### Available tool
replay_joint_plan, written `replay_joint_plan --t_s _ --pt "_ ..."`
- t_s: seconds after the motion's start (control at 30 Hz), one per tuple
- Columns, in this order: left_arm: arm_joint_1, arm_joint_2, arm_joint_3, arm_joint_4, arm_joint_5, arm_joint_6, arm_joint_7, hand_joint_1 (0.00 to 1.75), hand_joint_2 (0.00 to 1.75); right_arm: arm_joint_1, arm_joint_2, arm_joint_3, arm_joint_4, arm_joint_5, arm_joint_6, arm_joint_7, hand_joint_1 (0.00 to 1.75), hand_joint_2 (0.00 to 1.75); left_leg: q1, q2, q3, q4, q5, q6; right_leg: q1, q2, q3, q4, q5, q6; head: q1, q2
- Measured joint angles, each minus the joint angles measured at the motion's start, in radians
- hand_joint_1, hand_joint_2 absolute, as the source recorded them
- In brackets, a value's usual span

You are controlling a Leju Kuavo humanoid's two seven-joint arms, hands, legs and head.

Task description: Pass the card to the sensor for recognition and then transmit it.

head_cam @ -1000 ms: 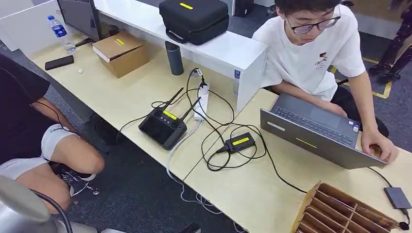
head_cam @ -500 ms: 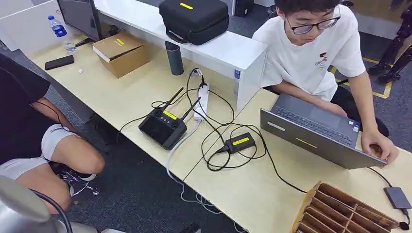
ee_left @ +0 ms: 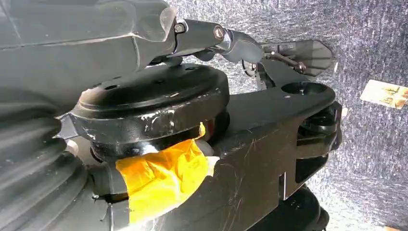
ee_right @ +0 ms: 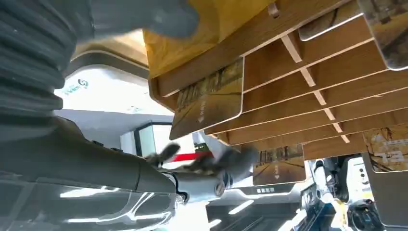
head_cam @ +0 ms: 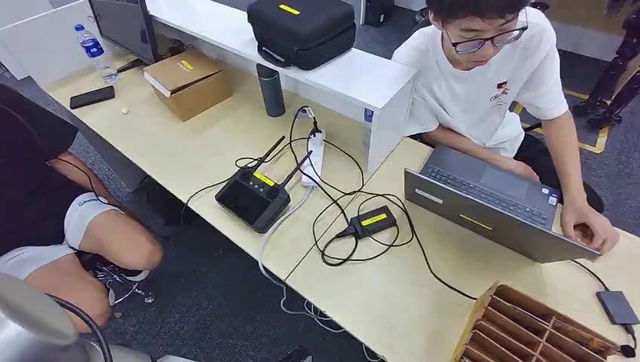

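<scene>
- Hardly any of the task is judged to be done: no card is seen at the sensor (head_cam: 617, 306), taken here to be the small dark box with a cable near the right edge of the desk (head_cam: 392, 302)
- The cards are stood in the slots of a wooden rack (head_cam: 528, 324) at the near right corner of the desk; the nearest card (ee_right: 207, 98) is seen in the right wrist view, seated in its slot at the end of the rack
- The right hand (ee_right: 192, 168) is seen close beside that end of the rack, blurred, with fingers (ee_right: 231, 159) spread and nothing held in them; it is judged to be released and reaching for the card
- The state of the left hand cannot be told; its ribbed cover (ee_left: 29, 168), the back of the hand and an outstretched finger are made out, with the arm hanging low
- Left to be done: the card gripped and drawn from its slot, carried to the sensor, held there, then handed on
- The sensor lies just beside the rack, so only a short path is needed; the rack's thin wooden dividers and the desk edge are to be cleared
- Open room is narrowed by the laptop (head_cam: 490, 204) and the forearm of the person (head_cam: 483, 83) behind the rack; loose cables (head_cam: 355, 226) are spread well to the left
</scene>
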Motion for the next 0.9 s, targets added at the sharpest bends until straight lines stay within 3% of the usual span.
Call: replay_joint_plan --t_s 0.9 --pt "0.000 0.001 0.000 0.000 0.000 0.000 0.000 0.00 1.75 -0.023 -0.001 0.008 0.001 -0.015 0.000 -0.010 1.75 1.75 0.000 0.000 0.001 0.000 0.000 0.000 0.000 0.000 -0.001 0.000 0.000 0.000 0.000 0.000"
